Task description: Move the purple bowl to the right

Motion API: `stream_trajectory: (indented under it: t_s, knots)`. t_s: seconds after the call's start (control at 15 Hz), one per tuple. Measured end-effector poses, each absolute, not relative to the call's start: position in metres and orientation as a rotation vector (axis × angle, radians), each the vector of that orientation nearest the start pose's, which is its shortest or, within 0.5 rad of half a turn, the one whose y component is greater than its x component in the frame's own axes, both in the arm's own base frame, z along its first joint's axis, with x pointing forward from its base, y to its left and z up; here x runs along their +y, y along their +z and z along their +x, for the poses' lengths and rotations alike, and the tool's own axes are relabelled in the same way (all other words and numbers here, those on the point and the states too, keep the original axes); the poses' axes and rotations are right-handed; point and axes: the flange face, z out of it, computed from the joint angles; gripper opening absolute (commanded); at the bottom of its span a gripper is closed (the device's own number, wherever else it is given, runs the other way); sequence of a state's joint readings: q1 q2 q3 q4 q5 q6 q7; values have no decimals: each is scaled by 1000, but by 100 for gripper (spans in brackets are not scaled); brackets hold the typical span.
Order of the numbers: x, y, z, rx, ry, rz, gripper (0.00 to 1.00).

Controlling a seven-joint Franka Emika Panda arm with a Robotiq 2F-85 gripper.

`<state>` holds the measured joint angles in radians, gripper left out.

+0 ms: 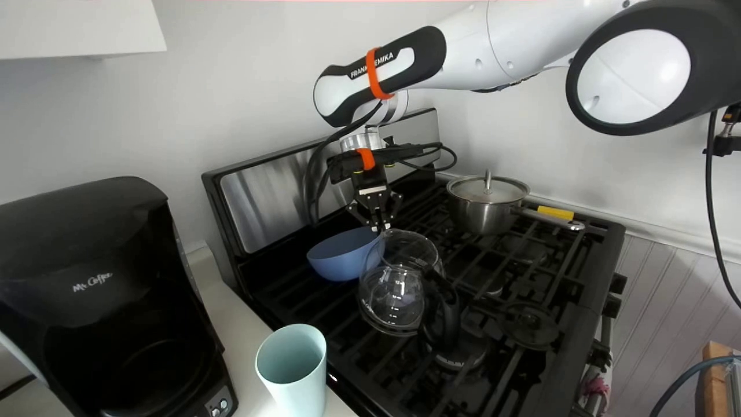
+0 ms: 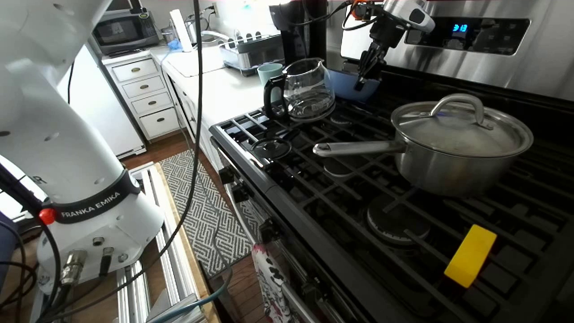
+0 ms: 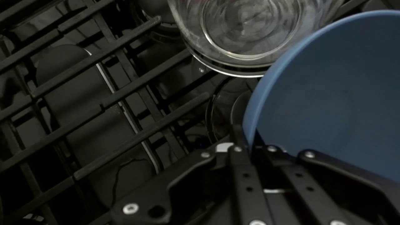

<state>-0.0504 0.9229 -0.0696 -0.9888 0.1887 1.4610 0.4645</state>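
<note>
The pincer (image 3: 247, 131) is clamped on the rim of the purple bowl (image 3: 325, 93) — one finger inside the wall, one outside. The bowl is located near the stove back panel (image 1: 272, 202), just beside the glass carafe (image 1: 396, 284); contact between bowl and carafe cannot be confirmed. In both exterior views, a steel pot (image 2: 448, 172) — lid (image 2: 453, 132) fitted — stands well apart from the bowl.

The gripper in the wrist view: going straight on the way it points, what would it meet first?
Probably the stove grate: the gripper points down, pinching the purple bowl, which would touch first; whether it rests there now is unclear.
</note>
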Motion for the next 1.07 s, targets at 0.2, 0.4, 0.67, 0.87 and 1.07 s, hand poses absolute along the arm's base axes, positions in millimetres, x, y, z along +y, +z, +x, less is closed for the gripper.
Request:
stream_trajectory:
  t_s: [0.2, 0.4, 0.67, 0.87, 1.07]
  knots:
    - [-48, 275, 723, 876, 710, -2879, 1]
    - [-48, 275, 723, 874, 710, -2880, 1]
    - [-48, 276, 723, 862, 707, -2881, 1]
    - [-49, 286, 724, 825, 677, -2889, 1]
    - [-55, 309, 722, 823, 610, -2899, 1]
